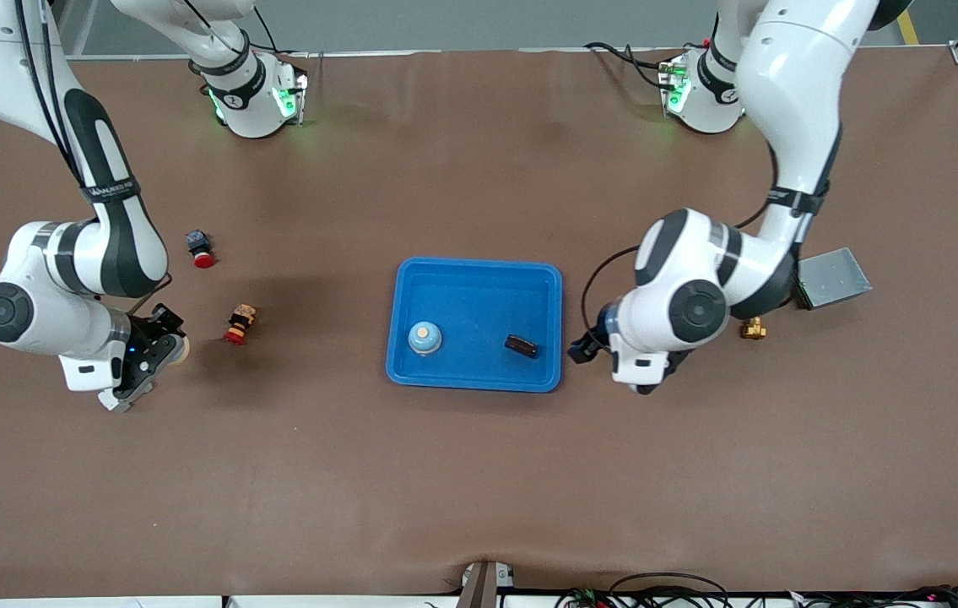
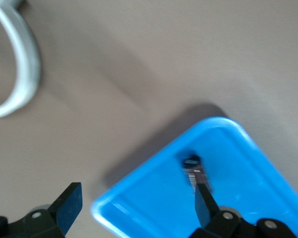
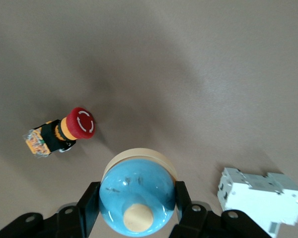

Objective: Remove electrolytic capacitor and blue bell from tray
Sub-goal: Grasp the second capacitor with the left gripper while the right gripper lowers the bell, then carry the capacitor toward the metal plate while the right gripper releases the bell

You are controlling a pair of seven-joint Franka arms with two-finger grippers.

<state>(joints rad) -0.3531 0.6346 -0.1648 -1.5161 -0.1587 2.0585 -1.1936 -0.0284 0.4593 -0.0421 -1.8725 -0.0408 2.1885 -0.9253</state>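
A blue tray (image 1: pixel 479 274) lies mid-table. In it stand a blue bell (image 1: pixel 424 338) with a cream button and a dark capacitor (image 1: pixel 522 345). My right gripper (image 1: pixel 168 344) is low over the table at the right arm's end, shut on a second blue bell (image 3: pixel 137 194) with a tan base (image 1: pixel 181 350). My left gripper (image 1: pixel 587 347) is open and empty, over the tray's edge at the left arm's end. In the left wrist view its fingers (image 2: pixel 69 204) straddle a tray corner (image 2: pixel 139 198), with the capacitor (image 2: pixel 193 169) just inside.
Two red-capped push buttons (image 1: pixel 202 249) (image 1: pixel 240 325) lie near the right gripper; one shows in the right wrist view (image 3: pixel 64 130) beside a white breaker (image 3: pixel 260 198). A grey metal box (image 1: pixel 833 277) and a brass fitting (image 1: pixel 752 329) lie under the left arm.
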